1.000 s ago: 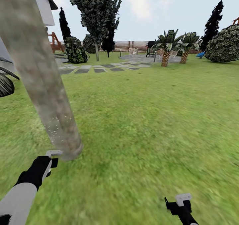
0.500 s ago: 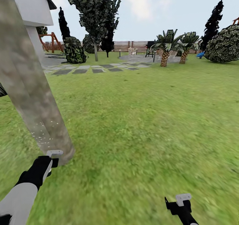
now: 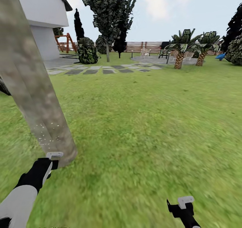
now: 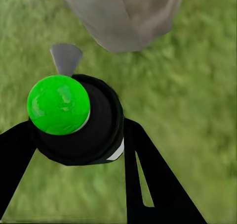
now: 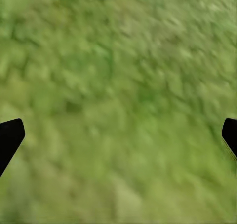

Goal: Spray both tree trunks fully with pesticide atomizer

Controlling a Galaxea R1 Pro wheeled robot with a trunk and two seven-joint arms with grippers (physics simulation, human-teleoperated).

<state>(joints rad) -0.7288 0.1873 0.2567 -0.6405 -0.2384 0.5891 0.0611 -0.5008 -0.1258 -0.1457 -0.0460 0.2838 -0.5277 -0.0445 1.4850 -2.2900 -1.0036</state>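
Pesticide [image 3: 45, 134] is seen as pale specks dotted low on a thick grey-brown tree trunk [image 3: 32, 87] that leans across the near left of the lawn [image 3: 144, 120]. Just below the trunk's base, the left gripper [image 4: 79, 150] is clamped around a sprayer [image 4: 74, 117] with a green cap and black body, its grey nozzle aimed at the bark. The right gripper [image 5: 118, 135] is held wide open over bare grass, well apart from the tree. Stepping stones [image 3: 101, 69], a white house [image 3: 43, 16] and a slatted fence [image 3: 141, 46] are visible beyond.
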